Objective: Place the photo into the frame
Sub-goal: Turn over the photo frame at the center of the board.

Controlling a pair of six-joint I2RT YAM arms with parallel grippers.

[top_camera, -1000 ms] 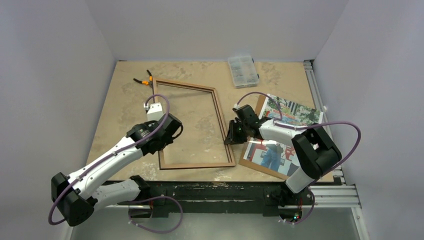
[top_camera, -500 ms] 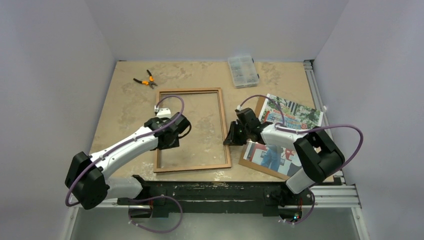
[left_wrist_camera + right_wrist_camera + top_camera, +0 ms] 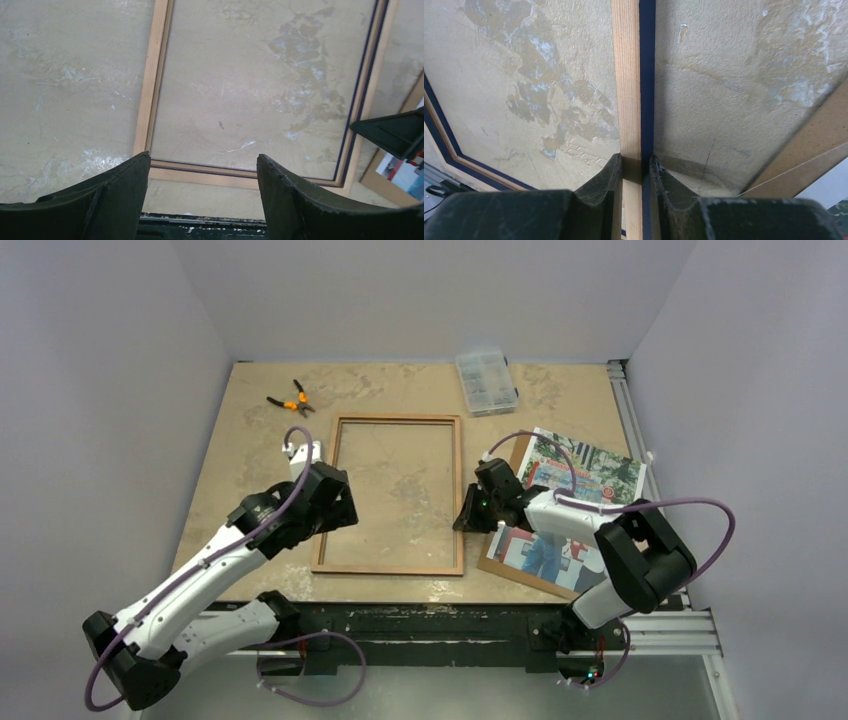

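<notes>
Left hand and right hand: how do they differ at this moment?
The left hand is open and holds nothing; the right hand is shut on the right rail of the frame. The left hand is by the left rail, the right hand at the opposite one. Both are at the frame; neither touches the photo.

The frame [image 3: 400, 419] lies flat in the middle of the surface [image 3: 250, 470]. Just right of it, the photo [image 3: 585, 472] rests on a board [image 3: 503, 565]. Behind the frame lie pliers [image 3: 290, 398] to the left and a parts box [image 3: 486, 382] to the right.

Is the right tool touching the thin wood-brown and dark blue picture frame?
Touching. The right wrist view shows the right tool clamped on the frame.
</notes>
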